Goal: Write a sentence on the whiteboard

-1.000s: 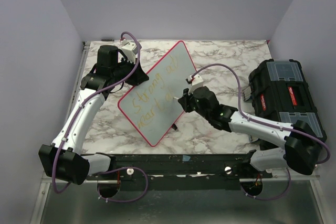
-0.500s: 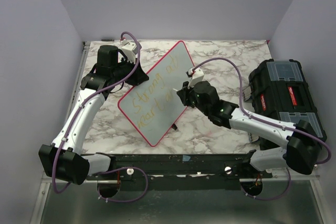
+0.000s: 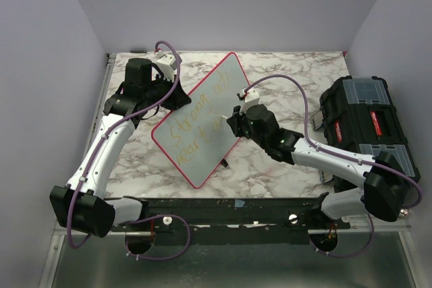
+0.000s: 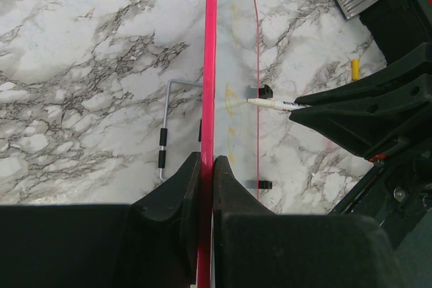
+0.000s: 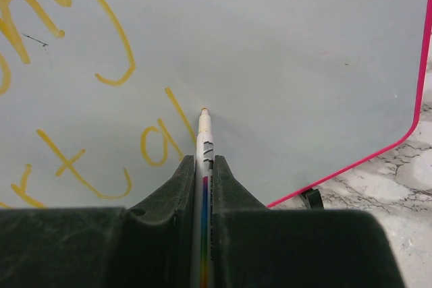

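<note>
The whiteboard (image 3: 225, 75), pale with a red-pink rim, stands tilted on the marble table. My left gripper (image 3: 177, 96) is shut on its rim (image 4: 210, 65), seen edge-on in the left wrist view with the left gripper (image 4: 206, 160) clamping it. The sentence (image 3: 196, 118) runs in two yellow lines; its last letters (image 5: 158, 136) end just left of the marker tip. My right gripper (image 5: 204, 160) is shut on a white marker (image 5: 203, 133) whose tip touches the whiteboard (image 5: 290, 52). The marker (image 4: 273, 103) also shows from the side, against the board face.
A black toolbox (image 3: 368, 123) sits at the right side of the table. A yellow marker cap (image 4: 355, 69) lies on the marble beyond the board. The board's wire stand (image 4: 164, 133) and small black feet (image 4: 264, 90) rest on the table.
My right gripper moved up and left toward the board with the marker, and more yellow letters now stand on the lower line. The left arm and board held still.
</note>
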You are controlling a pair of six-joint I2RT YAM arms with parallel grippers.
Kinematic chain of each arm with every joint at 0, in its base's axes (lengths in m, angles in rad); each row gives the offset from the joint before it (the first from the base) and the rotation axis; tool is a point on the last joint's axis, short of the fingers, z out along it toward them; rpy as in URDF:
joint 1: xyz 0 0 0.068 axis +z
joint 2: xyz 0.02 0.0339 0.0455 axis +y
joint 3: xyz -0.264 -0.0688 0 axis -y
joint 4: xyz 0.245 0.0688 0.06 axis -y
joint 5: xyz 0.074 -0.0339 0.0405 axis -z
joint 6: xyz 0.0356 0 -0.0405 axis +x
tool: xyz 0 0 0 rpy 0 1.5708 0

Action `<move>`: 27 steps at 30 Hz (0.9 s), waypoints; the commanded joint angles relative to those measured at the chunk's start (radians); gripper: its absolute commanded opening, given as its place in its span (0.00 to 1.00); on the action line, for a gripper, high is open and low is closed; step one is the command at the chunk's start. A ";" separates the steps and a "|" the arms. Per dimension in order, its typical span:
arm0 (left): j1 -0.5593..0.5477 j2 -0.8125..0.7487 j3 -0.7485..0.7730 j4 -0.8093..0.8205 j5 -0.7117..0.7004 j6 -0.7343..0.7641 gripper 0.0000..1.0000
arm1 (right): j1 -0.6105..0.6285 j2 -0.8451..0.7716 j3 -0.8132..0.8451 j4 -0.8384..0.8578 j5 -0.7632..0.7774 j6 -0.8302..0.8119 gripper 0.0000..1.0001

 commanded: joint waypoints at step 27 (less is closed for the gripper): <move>-0.010 -0.018 0.012 -0.008 -0.056 0.064 0.00 | -0.004 0.033 0.048 0.009 0.029 -0.025 0.00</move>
